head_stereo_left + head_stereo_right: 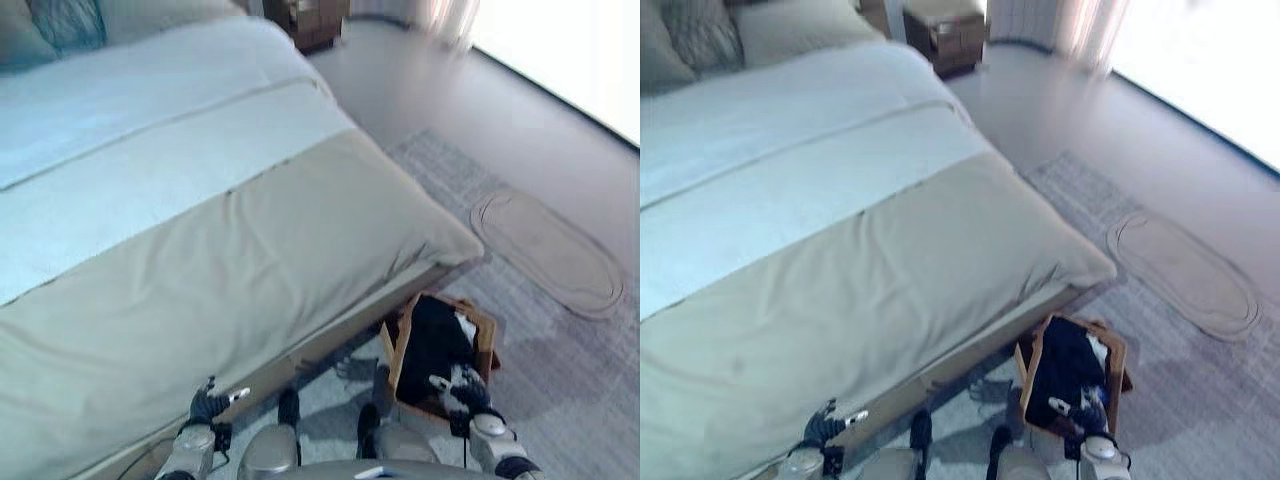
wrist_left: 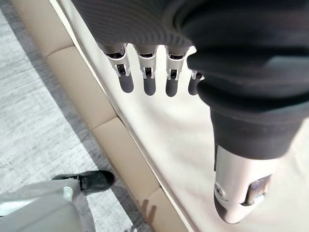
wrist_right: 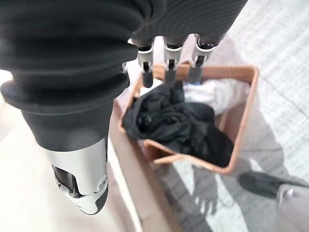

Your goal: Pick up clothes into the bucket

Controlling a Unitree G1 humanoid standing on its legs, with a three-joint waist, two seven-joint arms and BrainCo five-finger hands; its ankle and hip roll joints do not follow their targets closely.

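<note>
Bed (image 1: pixel 200 230) takes up most of the frame, upper left down to bottom centre, beige cover over a pale blue sheet, nothing loose lying on it that I can make out. Grey rug (image 1: pixel 560 370) runs along the lower right, with an oval mat (image 1: pixel 548 252) at right centre and a dark wooden nightstand (image 1: pixel 945 30) at top centre. Bucket (image 1: pixel 487 345) is really a tan open basket on the rug at lower right, tucked just beside the foot corner of the bed. Clothes are already in it: a black garment (image 3: pixel 178 125) heaped on top, a white garment (image 3: pixel 219 92) under and behind it. Right hand (image 1: pixel 458 388) hangs over the bucket's near edge, fingers straight and apart, holding nothing. Left hand (image 1: pixel 212 403) at bottom left, over the bed's edge, fingers extended and relaxed, empty too. Judgement: load looks done, or close to it. No clothing visible on floor or bed in these views, so what's left is likely just a check of areas outside the frame.
</note>
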